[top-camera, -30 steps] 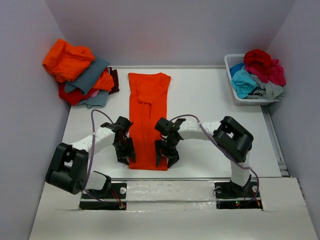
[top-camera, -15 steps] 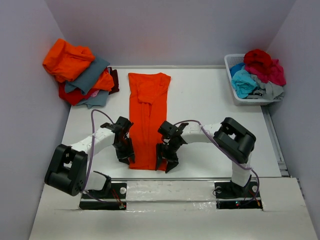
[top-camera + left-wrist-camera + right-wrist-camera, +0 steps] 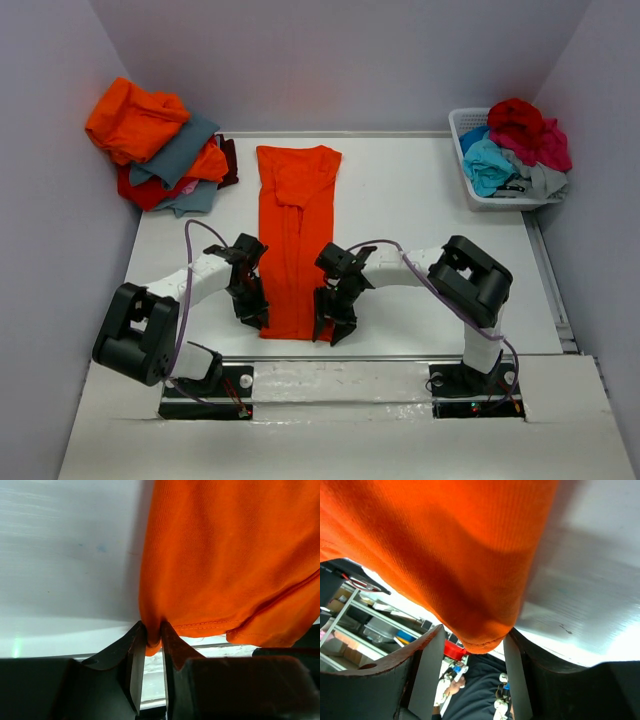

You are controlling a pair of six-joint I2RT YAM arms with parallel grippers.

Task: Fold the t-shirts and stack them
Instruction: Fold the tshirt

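We saw left jaws clenched on orange t-shirt [image 3: 297,235] hem corner; right jaws gaped astride other corner; we judged cloth soft, light, floppy; hem corners best hold.

You're in a robotics lab.
Plain partition walls [image 3: 350,60] box in your white table [image 3: 420,230]; cluttered metal shelving [image 3: 365,616] shows beyond.

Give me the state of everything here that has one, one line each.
orange t-shirt, folded into a long strip, lying flat.
left gripper, pinching the shirt's near corner.
right gripper, open around the other near corner.
shirt pile, heaped and rumpled.
basket, upright, full.
basket shirts, crumpled.
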